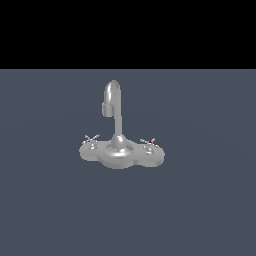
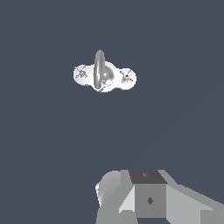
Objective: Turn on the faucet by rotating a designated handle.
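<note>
The faucet (image 1: 118,145) is a shiny silver tap with a tall hooked spout (image 1: 112,97) on a lobed flat base, standing on the dark floor. The handle (image 1: 91,138), a tiny silver cross knob with a blue dot, sits on the base lobe at the exterior view's left. A like knob with a red dot (image 1: 149,143) sits on the right lobe. The wrist view looks down on the faucet (image 2: 104,75), the handle (image 2: 81,73) and the red-dot knob (image 2: 127,76) from far above. Only grey parts of my gripper's body (image 2: 148,200) show there. Its fingers are hidden, and the arm is out of the exterior view.
A flat dark grey-blue floor (image 1: 200,210) lies all around the faucet. A black band fills the upper part of the exterior view.
</note>
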